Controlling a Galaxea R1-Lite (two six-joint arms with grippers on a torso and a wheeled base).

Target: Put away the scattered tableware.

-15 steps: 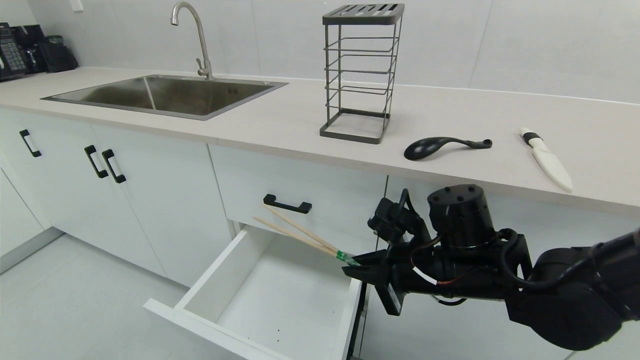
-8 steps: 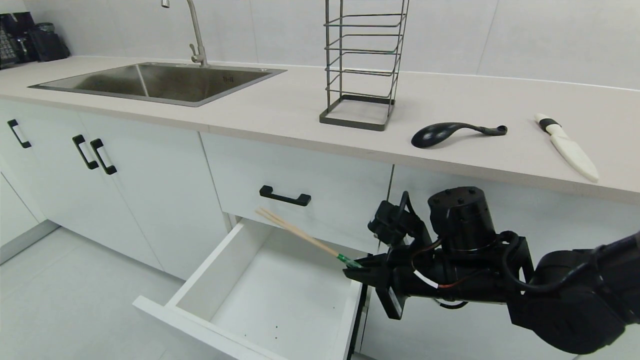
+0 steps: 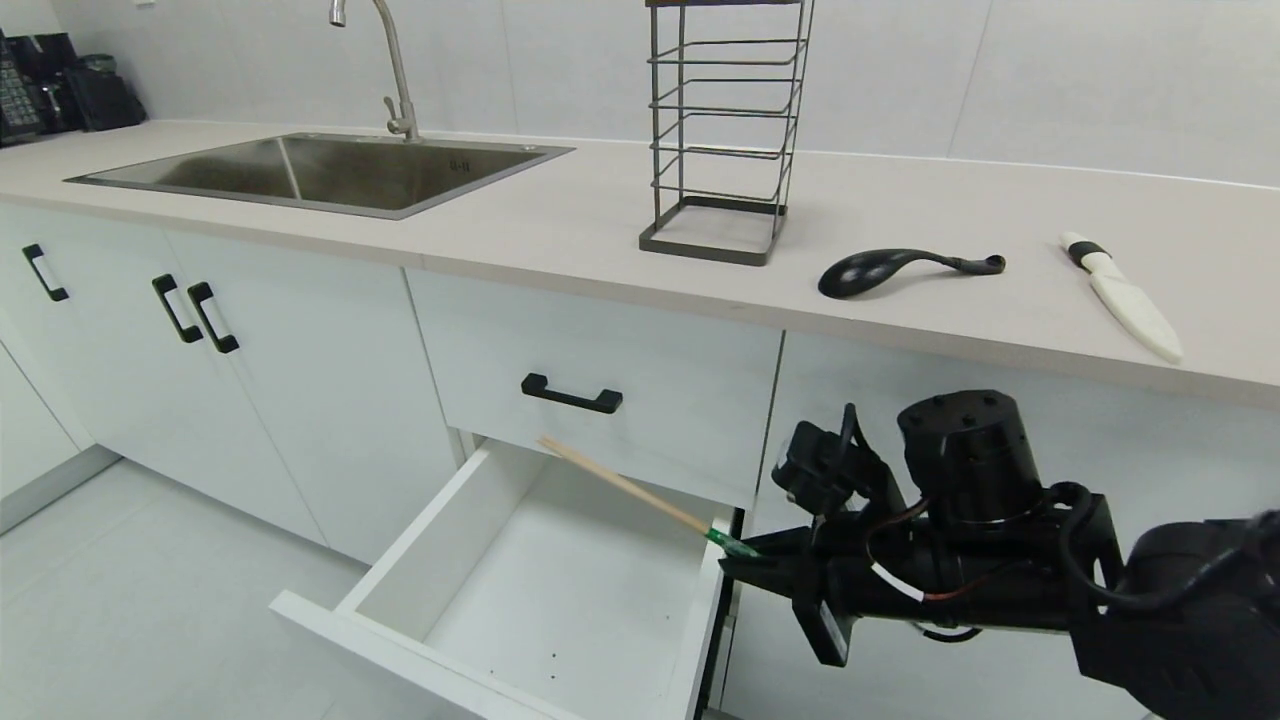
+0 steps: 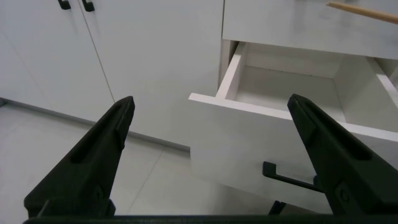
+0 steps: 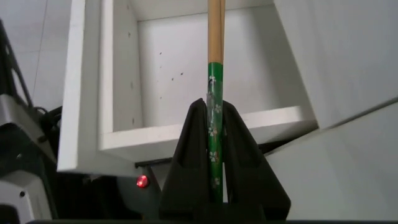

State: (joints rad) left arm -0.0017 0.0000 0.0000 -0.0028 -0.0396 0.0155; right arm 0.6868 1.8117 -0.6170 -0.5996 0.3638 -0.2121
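The right claw (image 3: 737, 549) is shut tight on the chopsticks (image 3: 628, 487), pinching only their green end. The pair sticks out fwd from its tips and slants up over the open drawer (image 3: 440, 530), which lies just below and ahead. I judge them v. light, stiff, thin and rather smooth, so they may pivot or splay; a hold nearer the middle would be steadier. Above the claw, on the counter (image 3: 600, 230), a black spoon (image 3: 868, 271) and a white knife (image 3: 1125, 300) lie well apart from it. The left claw (image 4: 211, 102) is wide open, w/ nothing in it.
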